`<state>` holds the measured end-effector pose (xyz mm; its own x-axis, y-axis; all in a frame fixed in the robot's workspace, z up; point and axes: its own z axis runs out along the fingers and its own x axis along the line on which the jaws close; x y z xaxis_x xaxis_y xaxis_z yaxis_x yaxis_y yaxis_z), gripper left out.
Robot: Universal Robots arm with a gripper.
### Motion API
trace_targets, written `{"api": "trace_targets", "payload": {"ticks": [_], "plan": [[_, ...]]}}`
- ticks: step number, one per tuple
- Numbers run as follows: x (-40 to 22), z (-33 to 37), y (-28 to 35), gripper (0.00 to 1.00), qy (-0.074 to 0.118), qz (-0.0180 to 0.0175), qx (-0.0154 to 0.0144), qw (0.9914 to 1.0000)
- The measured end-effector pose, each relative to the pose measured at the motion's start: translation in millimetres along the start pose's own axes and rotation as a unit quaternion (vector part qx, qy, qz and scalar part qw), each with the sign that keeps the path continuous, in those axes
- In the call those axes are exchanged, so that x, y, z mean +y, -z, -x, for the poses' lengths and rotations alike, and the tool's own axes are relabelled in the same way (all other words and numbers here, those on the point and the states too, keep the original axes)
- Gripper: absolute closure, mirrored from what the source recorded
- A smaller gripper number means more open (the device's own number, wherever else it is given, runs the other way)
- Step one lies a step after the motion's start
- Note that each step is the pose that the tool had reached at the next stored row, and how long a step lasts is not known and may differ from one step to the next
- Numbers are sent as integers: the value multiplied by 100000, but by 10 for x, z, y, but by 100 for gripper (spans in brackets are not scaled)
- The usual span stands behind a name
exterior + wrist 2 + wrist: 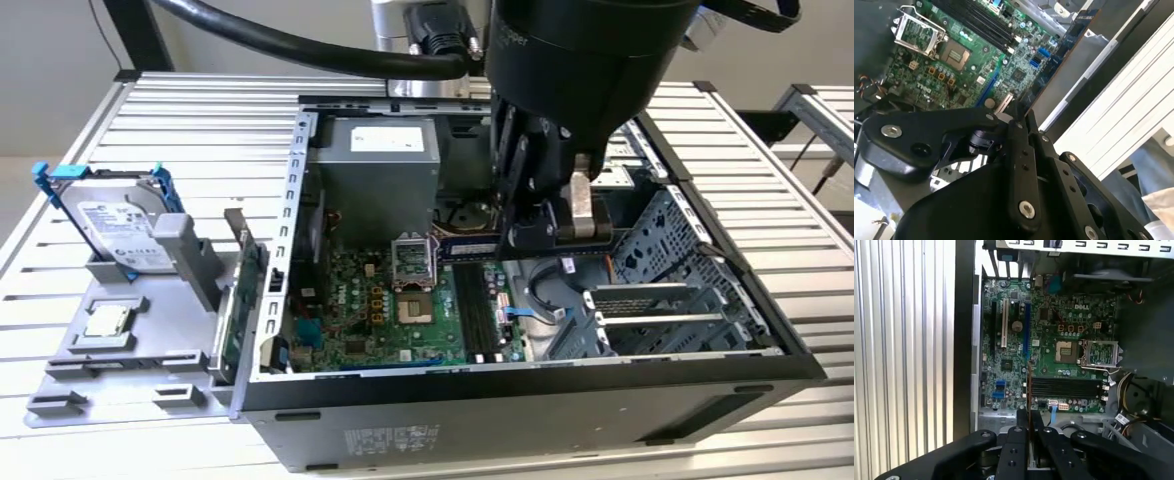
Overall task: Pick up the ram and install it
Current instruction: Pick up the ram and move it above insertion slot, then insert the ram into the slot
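The ram [467, 246] is a thin dark blue stick, held level above the motherboard [360, 300] inside the open computer case [534, 400]. My gripper [514, 240] is shut on the middle of it, and the ends point to the exterior view's left and right. In the first wrist view the ram [1028, 390] appears edge-on as a thin line running out from between the black fingers [1016, 440] of the gripper [1029, 417]. It hangs over the board beside the black memory slots [1066, 388]. These slots [474, 305] lie below the gripper. The gripper [1019, 120] is closed in the second wrist view too.
A hard drive [120, 230] stands in a grey holder at the exterior view's left, with a processor chip [107, 320] lying in front of it. An upright green card [240, 300] stands beside the case wall. Power supply [380, 150], processor socket [411, 305] and drive cage [667, 260] surround the slots.
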<state>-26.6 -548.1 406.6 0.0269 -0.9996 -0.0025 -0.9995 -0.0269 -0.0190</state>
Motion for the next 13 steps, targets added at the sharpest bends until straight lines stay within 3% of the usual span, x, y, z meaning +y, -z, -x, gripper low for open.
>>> {"api": "trace_targets", "payload": {"ticks": [13], "plan": [[-45,542,-3,100,59,2,3,100000]]}}
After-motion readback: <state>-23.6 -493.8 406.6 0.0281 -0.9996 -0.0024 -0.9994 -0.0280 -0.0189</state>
